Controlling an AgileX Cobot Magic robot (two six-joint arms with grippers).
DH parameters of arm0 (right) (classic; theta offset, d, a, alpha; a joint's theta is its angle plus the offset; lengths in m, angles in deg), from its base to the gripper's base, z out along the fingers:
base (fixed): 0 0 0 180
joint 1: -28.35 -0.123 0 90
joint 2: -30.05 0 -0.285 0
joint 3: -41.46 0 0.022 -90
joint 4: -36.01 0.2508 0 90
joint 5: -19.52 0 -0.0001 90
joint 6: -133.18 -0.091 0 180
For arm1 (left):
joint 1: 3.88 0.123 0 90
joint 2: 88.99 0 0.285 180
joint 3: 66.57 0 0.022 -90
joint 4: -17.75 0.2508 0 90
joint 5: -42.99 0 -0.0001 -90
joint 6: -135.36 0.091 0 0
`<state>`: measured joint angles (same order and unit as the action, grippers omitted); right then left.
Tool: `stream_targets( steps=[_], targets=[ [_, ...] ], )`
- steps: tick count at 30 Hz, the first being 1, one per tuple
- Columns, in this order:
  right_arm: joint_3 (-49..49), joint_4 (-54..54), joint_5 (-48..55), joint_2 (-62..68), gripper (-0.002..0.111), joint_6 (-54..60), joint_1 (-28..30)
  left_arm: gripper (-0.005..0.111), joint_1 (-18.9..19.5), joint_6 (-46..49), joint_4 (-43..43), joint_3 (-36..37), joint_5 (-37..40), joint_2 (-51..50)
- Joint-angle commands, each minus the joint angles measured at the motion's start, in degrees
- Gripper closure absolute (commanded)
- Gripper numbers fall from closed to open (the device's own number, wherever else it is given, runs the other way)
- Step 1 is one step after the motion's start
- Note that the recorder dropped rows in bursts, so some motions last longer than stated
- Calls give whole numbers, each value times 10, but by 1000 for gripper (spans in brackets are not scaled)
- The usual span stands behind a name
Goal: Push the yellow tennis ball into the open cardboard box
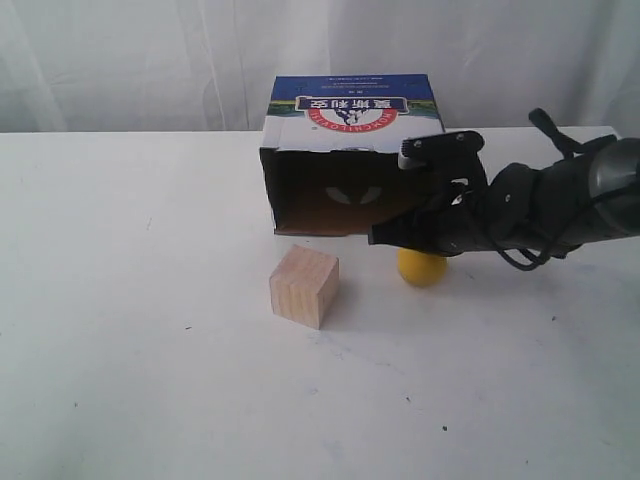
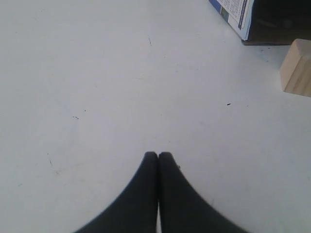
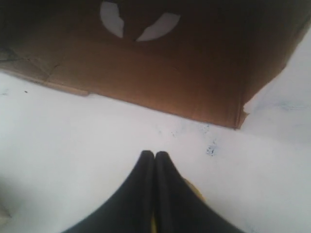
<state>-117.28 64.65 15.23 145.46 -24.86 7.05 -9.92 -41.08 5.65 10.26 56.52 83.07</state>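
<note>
The yellow tennis ball (image 1: 421,268) lies on the white table just in front of the right corner of the open cardboard box (image 1: 350,120), whose dark opening faces the camera. My right gripper (image 1: 378,238) is shut, empty, and hovers directly over the ball, fingertips pointing toward the box mouth. In the right wrist view the gripper (image 3: 154,154) hides most of the ball (image 3: 194,191); the brown box floor (image 3: 160,82) lies ahead. My left gripper (image 2: 158,155) is shut over bare table; it is out of the exterior view.
A pale wooden cube (image 1: 303,286) stands in front of the box's left half, left of the ball; it also shows in the left wrist view (image 2: 297,68). A white curtain hangs behind the table (image 1: 120,330).
</note>
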Motion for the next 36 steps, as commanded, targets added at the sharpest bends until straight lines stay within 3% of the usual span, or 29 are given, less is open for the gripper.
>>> stream_targets(
  steps=[1,15,17,22,24,36],
  targets=[
    [-19,-1,30,6,108,-2,-17,107,2,3,2,4,0,1],
    [-43,-1,-35,-29,108,-11,-24,107,2,3,2,4,0,1],
    [-43,-1,0,-46,108,-11,-24,107,2,3,2,4,0,1],
    [-39,-1,224,-77,108,-11,-27,107,2,3,2,4,0,1],
    [-31,-1,242,-73,108,-11,-27,107,2,3,2,4,0,1],
    [-17,-2,108,3,108,-12,-27,107,2,3,2,4,0,1]
  ],
)
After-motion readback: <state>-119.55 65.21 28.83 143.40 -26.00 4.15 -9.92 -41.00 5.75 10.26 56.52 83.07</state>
